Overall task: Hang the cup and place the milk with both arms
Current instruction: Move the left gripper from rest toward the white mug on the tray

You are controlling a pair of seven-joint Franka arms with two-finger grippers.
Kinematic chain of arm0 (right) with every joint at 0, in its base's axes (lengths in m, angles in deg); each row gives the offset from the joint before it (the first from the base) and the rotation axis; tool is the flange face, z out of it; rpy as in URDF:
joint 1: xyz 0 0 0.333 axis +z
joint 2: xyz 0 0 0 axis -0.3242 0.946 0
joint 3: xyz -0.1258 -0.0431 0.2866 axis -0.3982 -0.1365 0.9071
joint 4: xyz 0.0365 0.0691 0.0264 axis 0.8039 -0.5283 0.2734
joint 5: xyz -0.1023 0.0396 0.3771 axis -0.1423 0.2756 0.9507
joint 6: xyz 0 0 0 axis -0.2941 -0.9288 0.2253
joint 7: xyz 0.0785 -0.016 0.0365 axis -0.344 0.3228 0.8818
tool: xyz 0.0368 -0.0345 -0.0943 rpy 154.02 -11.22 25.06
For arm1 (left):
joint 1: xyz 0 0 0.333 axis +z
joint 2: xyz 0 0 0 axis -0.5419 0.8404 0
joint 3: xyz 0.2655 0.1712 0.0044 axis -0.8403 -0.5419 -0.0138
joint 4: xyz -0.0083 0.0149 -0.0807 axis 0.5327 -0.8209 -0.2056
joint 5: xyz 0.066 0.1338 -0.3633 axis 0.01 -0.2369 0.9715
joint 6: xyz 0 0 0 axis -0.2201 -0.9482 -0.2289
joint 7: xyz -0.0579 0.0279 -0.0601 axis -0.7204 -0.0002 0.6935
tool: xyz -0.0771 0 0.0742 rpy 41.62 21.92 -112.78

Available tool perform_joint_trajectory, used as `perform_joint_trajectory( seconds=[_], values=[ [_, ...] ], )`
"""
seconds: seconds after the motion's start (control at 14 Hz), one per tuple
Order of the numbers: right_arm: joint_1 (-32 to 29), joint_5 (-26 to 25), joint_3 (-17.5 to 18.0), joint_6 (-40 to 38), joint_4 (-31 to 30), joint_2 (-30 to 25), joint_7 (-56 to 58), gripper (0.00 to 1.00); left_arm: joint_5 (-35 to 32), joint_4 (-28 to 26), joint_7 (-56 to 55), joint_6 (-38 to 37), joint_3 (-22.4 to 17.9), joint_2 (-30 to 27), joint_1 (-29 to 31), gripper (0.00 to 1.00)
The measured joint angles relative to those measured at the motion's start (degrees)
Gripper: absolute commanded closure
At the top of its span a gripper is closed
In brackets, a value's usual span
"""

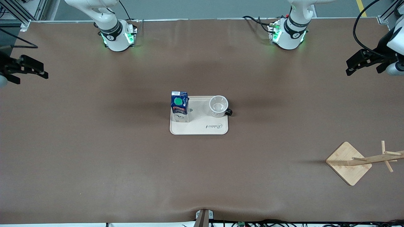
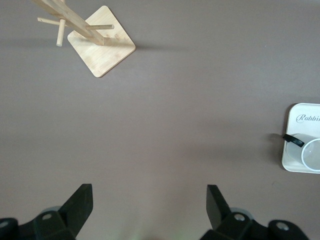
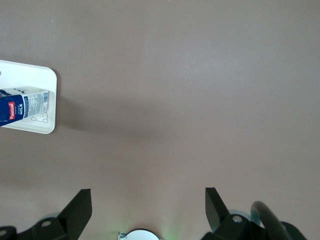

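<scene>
Standing on the tray, milk sits at nine o'clock of cup. Left wrist view alone shows left tool released; right wrist view, right tool released.

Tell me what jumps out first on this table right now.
A cream tray sits mid-table carrying the upright milk and the cup side by side, the cup toward the left arm's end. A wooden rack stands nearer the front camera at that same end. The left gripper and right gripper wait open over the table's ends.
</scene>
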Motion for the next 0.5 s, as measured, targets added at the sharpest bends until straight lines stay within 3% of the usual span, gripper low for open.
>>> perform_joint_trajectory(
  seconds=[0.5],
  values=[
    [1.14, -0.34, -5.28, 0.14, -0.14, -1.90, -0.66, 0.00, 0.00, 0.03, 0.00, 0.59, 0.02, 0.38, -0.03, 0.00]
  ],
)
